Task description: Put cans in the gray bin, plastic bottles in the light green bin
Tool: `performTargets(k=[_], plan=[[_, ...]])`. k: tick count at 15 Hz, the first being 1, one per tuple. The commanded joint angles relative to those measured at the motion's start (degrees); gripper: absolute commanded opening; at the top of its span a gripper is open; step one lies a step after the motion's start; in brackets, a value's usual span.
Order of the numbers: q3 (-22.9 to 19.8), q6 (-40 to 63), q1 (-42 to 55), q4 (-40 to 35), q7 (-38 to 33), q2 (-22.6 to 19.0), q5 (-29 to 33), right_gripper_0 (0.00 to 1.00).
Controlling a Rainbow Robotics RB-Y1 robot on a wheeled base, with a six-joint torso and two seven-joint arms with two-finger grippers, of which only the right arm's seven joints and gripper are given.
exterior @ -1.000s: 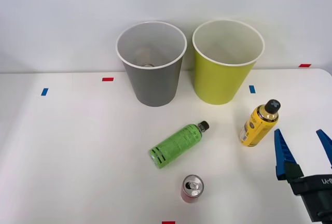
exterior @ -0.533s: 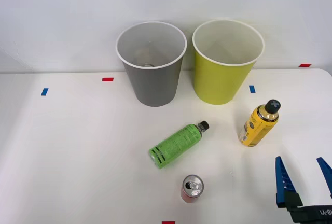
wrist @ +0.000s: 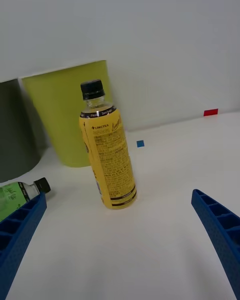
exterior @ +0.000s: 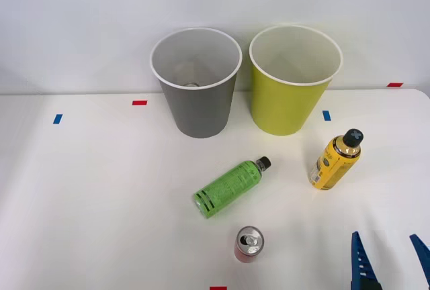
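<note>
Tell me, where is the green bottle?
In the front view the green bottle lies on its side mid-table, in front of the gray bin, with the red can just nearer the robot.

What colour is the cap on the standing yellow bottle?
Black; the cap on the yellow bottle shows best in the right wrist view.

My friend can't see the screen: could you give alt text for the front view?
Two tall buckets, gray and yellow-green, stand on a white table. Nearer lie a green bottle, an upright yellow bottle and a red can; the open blue gripper shows at the corner.
</note>
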Motion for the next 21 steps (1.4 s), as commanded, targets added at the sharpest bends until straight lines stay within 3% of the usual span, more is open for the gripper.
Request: performTargets(k=[1,7,11,21], plan=[[0.7,-4.8,-1.1,5.9,1.2,0.1,0.5,1.00],[3.2,-8.9,-1.1,9.9,9.9,0.1,1.1,1.00],[4.2,-12.7,-1.4,13.8,10.6,-0.2,1.6,1.00],[4.0,-12.7,-1.4,13.9,11.0,-1.8,2.4,1.00]])
